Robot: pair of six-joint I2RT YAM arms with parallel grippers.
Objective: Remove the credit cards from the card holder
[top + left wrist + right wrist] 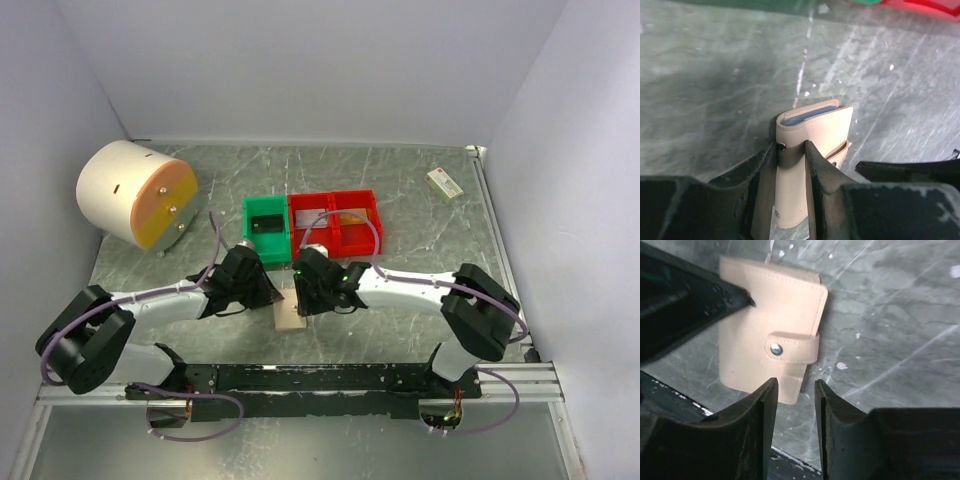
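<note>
Card holder (pixel 771 335), just one, closed, beneath left tool (pixel 791 146) and right tool (pixel 796 386).

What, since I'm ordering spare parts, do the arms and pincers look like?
The left arm and right arm have white links and bulky black joints, with lilac cables looping alongside. The left pincer and right pincer are black, each with two tapered, scuffed fingers.

Standing here, I can read no word, number or brand anywhere. The small box (pixel 444 183) at the upper right of the overhead view carries green print too small to make out. The card holder (pixel 771 330) shows plain tan leather.
</note>
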